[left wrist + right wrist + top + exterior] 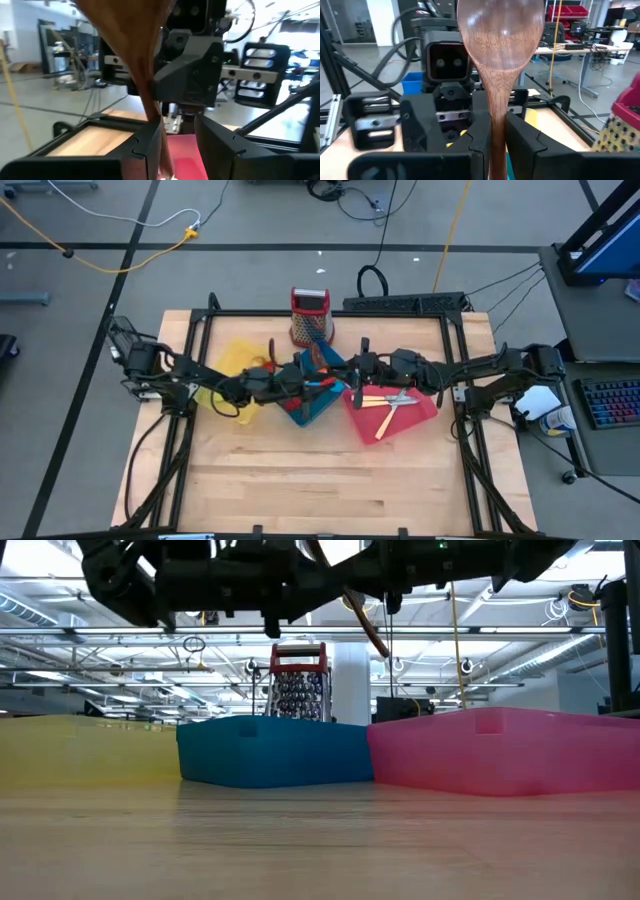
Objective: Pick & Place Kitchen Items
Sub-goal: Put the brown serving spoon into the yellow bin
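Both arms reach in from the table's sides and meet above the middle, stretched nearly level over the trays. The right gripper has its two fingers closed on the handle of a wooden spoon, whose bowl stands up in front of the right wrist camera. The left gripper faces it from the other side; the same brown handle runs down between its fingers, which stand close on either side of it, but whether they press on it cannot be told.

From above, the two grippers come nearly together over the blue tray, which sits between the yellow tray on the left and the red tray on the right. Pale cutlery and a wooden utensil lie in the red tray. A metal grater with a red handle stands on the far side of the table, behind the blue tray.
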`<state>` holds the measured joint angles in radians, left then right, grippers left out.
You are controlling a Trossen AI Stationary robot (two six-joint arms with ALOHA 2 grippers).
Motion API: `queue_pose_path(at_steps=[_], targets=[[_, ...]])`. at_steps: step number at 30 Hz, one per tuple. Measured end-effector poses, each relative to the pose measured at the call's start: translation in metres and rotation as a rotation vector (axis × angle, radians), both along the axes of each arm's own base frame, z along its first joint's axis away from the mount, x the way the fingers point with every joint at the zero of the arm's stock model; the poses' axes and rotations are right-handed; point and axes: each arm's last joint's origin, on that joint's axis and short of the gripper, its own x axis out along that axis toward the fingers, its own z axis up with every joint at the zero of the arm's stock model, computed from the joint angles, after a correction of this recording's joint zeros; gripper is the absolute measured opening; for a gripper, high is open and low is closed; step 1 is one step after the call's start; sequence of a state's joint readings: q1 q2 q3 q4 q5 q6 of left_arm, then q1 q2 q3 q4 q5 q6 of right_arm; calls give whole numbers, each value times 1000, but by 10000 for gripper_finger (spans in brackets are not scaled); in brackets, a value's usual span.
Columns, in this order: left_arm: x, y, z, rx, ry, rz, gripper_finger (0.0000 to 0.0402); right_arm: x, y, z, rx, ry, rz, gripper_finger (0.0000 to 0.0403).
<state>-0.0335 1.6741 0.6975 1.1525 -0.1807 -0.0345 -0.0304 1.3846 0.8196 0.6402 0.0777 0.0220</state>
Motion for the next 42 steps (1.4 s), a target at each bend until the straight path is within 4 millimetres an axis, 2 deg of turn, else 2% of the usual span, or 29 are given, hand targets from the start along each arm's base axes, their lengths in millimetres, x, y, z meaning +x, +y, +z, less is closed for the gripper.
queue_pose_path(at_steps=[12,17,22,27,30,35,42], targets=[[4,5,-2,-29,32,72,124,0,0,0,1,0,6,38],[4,12,-1,-41,16,11,124,0,0,2,-5,-24,6,36],[11,17,10,-90,-15,11,124,0,0,3,-7,-28,6,36],[25,18,21,-39,66,11,124,0,0,4,-9,-38,5,37],[32,18,24,-22,137,13,108,0,0,4,-8,-36,5,36],[33,18,22,-17,171,14,37,0,0,3,-11,-29,3,51],[32,18,17,-28,226,25,40,0,0,-5,-6,51,1,76]])
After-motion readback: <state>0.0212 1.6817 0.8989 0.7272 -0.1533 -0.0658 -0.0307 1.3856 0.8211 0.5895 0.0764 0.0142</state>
